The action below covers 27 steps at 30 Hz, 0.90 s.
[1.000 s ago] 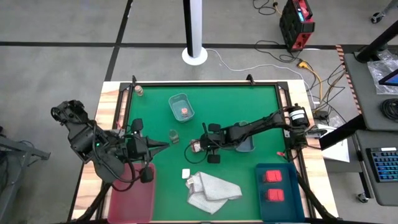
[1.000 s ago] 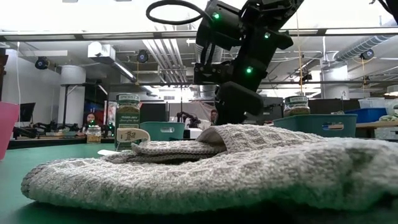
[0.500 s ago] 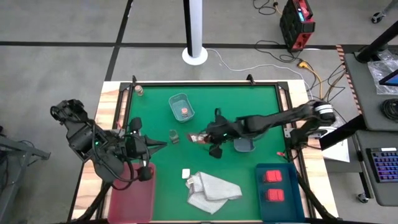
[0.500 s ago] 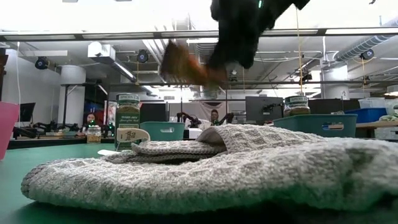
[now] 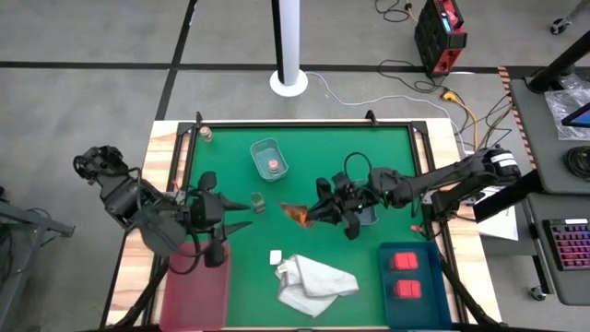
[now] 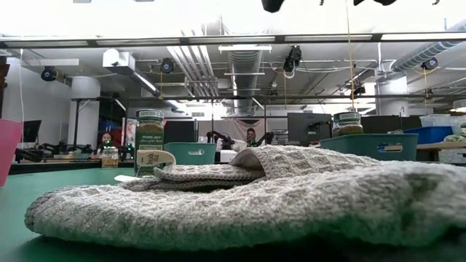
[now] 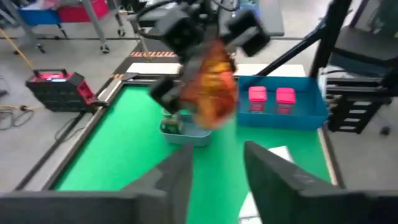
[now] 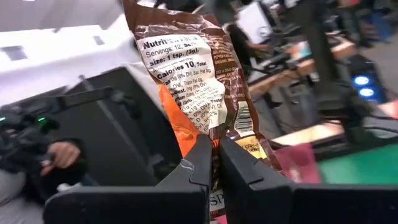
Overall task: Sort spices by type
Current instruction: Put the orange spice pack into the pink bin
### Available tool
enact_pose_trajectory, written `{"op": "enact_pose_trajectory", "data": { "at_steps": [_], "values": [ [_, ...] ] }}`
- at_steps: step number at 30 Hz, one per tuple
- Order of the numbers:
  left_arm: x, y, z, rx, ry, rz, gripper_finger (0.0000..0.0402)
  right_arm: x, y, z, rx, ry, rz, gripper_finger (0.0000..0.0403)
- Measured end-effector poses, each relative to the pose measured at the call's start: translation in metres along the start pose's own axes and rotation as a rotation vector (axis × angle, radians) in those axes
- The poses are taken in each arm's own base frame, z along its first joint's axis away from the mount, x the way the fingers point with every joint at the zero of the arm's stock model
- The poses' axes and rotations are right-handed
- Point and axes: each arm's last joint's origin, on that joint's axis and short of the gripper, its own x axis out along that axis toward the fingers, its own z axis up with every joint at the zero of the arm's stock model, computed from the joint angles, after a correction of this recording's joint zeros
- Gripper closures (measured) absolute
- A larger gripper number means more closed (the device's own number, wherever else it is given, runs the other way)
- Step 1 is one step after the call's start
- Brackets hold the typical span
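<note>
The right gripper [image 5: 312,214], just right of the small green jar [image 5: 258,201], pinches a flat, crinkly brown-and-orange foil spice packet [image 8: 198,93] by one edge. It looks light, floppy and slippery, so it likely needs an edge grip. The left gripper [image 5: 241,217] waits open and empty left of the jar.

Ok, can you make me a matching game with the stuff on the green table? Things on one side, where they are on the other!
Things:
1. brown and orange packet
2. two red blocks
3. white cloth
4. left end effector

Places or states:
A. lying on the green table
B. in the dark blue tray
C. pinched in the right end effector, up in the air
D. open and holding nothing

Pairs: 1-C, 2-B, 3-A, 4-D
</note>
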Motion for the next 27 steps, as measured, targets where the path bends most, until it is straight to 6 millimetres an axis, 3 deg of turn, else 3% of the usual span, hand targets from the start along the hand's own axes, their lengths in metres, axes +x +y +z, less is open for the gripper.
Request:
{"op": "enact_pose_trajectory", "data": {
  "at_steps": [5, 9, 14, 27],
  "values": [
    [0.014, 0.001, 0.009, 0.072, -0.044, 0.019, 0.0196, 0.015, 0.004, -0.007, 0.000, 0.008, 0.038, 0.0394],
    [0.022, 0.005, 0.016, 0.088, -0.056, -0.072, 0.0173, 0.025, 0.003, -0.007, -0.003, 0.015, 0.051, 0.0394],
    [0.032, 0.008, 0.019, 0.119, -0.044, -0.135, 0.0177, 0.033, 0.001, -0.008, -0.010, 0.025, 0.059, 0.0394],
    [0.063, 0.016, 0.017, 0.115, 0.014, -0.242, 0.0237, 0.039, 0.002, -0.005, -0.020, 0.022, 0.078, 0.0394]
  ]
}}
